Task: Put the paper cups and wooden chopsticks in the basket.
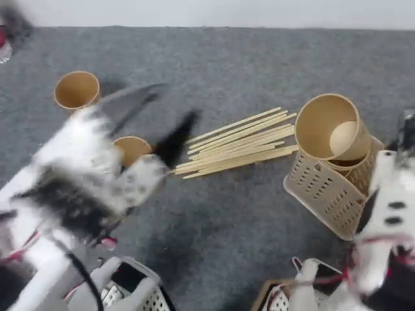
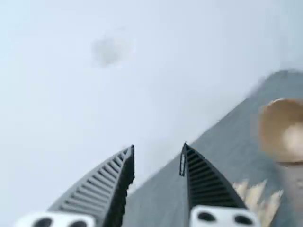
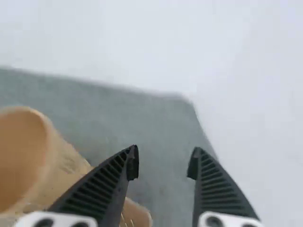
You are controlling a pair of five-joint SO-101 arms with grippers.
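Observation:
A loose bundle of wooden chopsticks (image 1: 240, 142) lies mid-table on the grey mat. Right of it a beige slotted basket (image 1: 324, 191) leans over with a paper cup (image 1: 327, 126) stacked in its mouth. Two more paper cups stand at the left, one far (image 1: 76, 89) and one (image 1: 133, 149) partly hidden by the left arm. My left gripper (image 1: 175, 107) (image 2: 158, 149) hovers open above that nearer cup, holding nothing; its view catches a cup (image 2: 281, 127) and chopstick ends (image 2: 258, 201). My right gripper (image 3: 164, 153) is open and empty beside the basket's cup (image 3: 23, 156).
The right arm (image 1: 389, 214) rises at the right edge next to the basket. Perforated white bins (image 1: 136, 291) and a second one (image 1: 279, 295) sit at the near edge by the arm bases. A white wall (image 1: 207, 11) bounds the far side of the mat.

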